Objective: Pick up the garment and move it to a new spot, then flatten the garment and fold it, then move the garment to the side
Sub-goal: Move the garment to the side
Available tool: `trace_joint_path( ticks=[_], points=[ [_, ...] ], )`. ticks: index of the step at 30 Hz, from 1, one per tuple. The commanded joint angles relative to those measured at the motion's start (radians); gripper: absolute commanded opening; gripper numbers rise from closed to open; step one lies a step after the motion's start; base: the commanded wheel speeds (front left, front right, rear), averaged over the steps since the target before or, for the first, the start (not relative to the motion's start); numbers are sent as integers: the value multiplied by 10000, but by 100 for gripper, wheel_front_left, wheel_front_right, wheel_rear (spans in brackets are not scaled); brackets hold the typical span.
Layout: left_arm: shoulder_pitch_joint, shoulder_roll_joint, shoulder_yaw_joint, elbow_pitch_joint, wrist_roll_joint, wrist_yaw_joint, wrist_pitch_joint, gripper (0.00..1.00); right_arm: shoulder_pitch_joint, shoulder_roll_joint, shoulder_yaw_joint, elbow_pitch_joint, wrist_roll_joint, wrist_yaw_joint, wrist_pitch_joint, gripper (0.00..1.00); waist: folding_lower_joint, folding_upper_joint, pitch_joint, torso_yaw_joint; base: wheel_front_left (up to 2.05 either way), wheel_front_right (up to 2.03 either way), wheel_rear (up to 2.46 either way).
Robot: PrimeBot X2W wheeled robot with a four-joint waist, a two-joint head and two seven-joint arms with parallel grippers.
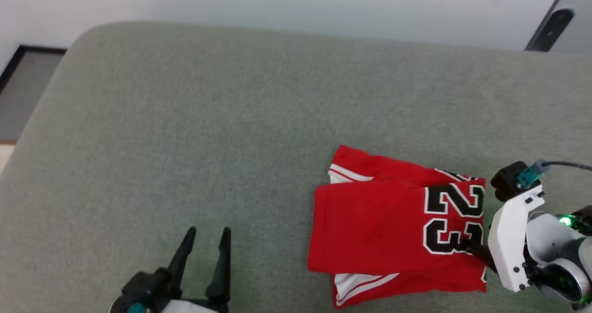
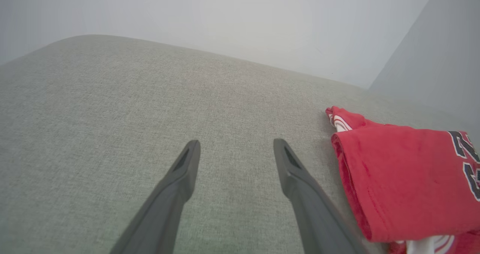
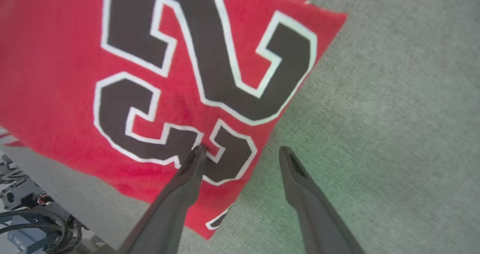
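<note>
Item: the garment (image 1: 397,225), a red jersey with black, white-outlined "23", lying on the grey-green upholstered surface (image 1: 185,119) in its near right part as the head view gives it. Condition: folded into a compact, roughly square packet with several layers stacked. The white striped trim peeks out at the far left corner and along the near edge, and the top layer is smooth with the numerals face up. Left tool (image 1: 209,233): fingers spread and holding nothing, poised over bare upholstery well to the left of the packet; in its own wrist view the packet's folded edge (image 2: 397,179) sits just beside the right-hand finger. Right tool (image 1: 474,250): at the packet's right edge, fingers spread and pinching nothing. In the right wrist view one fingertip (image 3: 198,152) lies over the lower numeral and the other is over bare upholstery past the garment's edge; whether that tip presses the cloth cannot be told. Status, as judged: the move to a new spot, the flattening and the folding look complete — what appears left is carrying the folded packet to the side. Whether its present place already counts as that final spot is not determinable.
</note>
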Motion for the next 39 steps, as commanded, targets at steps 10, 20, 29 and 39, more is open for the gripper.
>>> trace_joint_path(
  ticks=[10, 20, 29, 39],
  points=[
    [-928, -292, 73, 306, 98, -305, -76, 100, -146, 488, 395, 606, -103, -12, 358, 38, 0, 0, 1160, 475, 0, 0, 0],
    [-1130, -426, 598, 60, 348, -455, -59, 100, -243, 778, -289, 443, 183, -15, -840, 0, 0, 0, 1045, -216, 0, 0, 0],
    [-1338, -424, 796, -537, 712, -544, -60, 100, 49, 221, -1829, -109, 410, -15, -1521, 0, 0, 0, 1169, -1394, 0, 0, 0],
    [-1573, -101, 1131, -1086, 1127, -603, -60, 100, 520, -1106, -3896, -25, 168, -14, -1698, 0, 0, 0, 1522, -2087, 0, 0, 0]
  ],
)
